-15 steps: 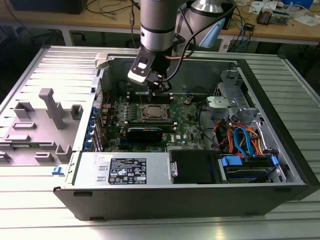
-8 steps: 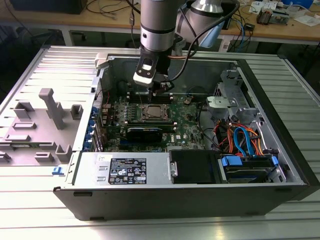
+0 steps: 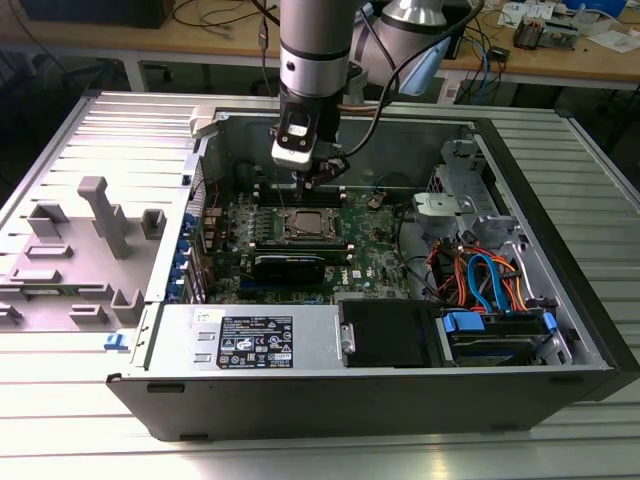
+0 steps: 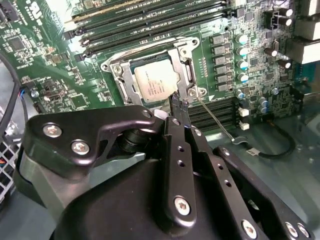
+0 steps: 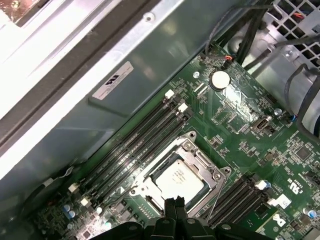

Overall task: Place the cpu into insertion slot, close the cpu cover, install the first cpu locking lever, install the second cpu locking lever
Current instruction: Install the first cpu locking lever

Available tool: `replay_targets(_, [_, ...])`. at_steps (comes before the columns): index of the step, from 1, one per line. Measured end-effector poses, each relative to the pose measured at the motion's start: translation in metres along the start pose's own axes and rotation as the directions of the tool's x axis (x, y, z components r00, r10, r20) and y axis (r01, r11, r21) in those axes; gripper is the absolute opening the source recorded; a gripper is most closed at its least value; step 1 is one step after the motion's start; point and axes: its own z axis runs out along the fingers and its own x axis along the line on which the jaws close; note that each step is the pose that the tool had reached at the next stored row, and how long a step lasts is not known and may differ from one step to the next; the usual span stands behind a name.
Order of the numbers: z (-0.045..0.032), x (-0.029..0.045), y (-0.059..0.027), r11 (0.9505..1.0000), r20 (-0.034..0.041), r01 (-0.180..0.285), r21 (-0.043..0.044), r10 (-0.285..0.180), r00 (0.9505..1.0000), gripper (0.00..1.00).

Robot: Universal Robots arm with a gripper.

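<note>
**Cpu** (image 4: 156,82): seated in insertion slot (image 4: 114,66), metal top up.
**Cpu cover** (image 4: 186,67): lies down over the chip, window framing it.
**Gripper** (image 4: 179,104): fingers clenched together, nothing btw them. Tip just beside socket corner, nr thin locking lever (image 4: 216,121).
**Risk:** lever looks unhooked. Rod is thin, so tip could slip off and scrape the board, or lever could spring up and lift the cover.

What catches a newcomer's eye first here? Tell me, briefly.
The silvery cpu, framed by the cpu cover, gleams on the green motherboard. The black gripper hangs at the cover's edge, beside a thin wire lever. In the exterior view, the arm reaches down into an open computer case.
</note>
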Motion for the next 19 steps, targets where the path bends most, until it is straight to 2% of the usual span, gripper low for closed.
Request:
replay_targets(7, [-0.0018, 0.0004, -0.0001, 0.9988, -0.0009, 0.05, 0.0021, -0.05, 0.9988, 0.11])
replay_targets(19, [-0.0018, 0.0004, -0.0001, 0.9972, -0.0015, 0.075, 0.0031, -0.075, 0.9972, 0.11])
